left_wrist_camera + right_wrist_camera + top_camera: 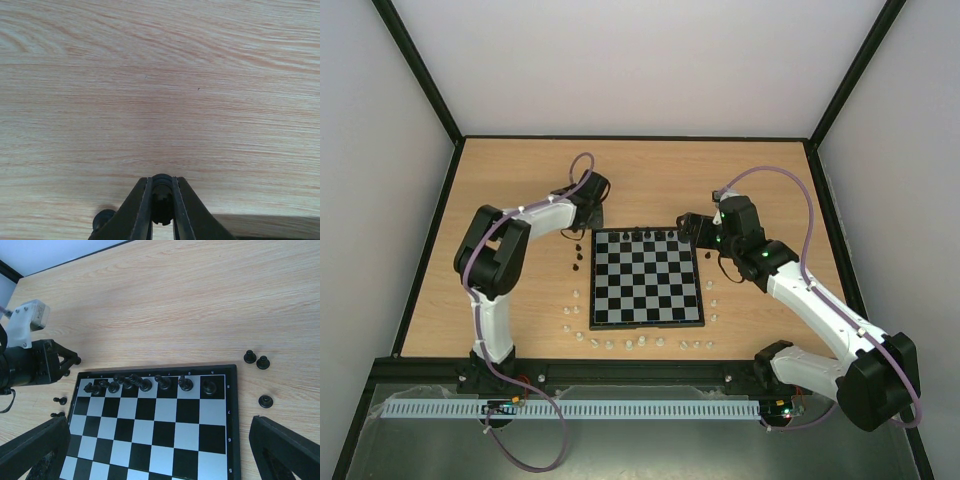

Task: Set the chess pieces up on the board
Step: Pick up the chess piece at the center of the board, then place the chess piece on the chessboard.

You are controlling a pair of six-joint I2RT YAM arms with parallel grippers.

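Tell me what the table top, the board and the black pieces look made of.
Table top: matte wood or wood-look laminate, with streaky light grain. Board: smooth, probably plastic; its light squares have a silvery sheen. Black pieces: likely moulded plastic, slightly glossy; too small to be sure.

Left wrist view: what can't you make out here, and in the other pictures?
- Left wrist view: the kind of black piece in the left gripper; its fingers cover it.
- Top view: the white pieces' kinds; too small.
- Right wrist view: the board's near rows; cut off at the bottom edge.
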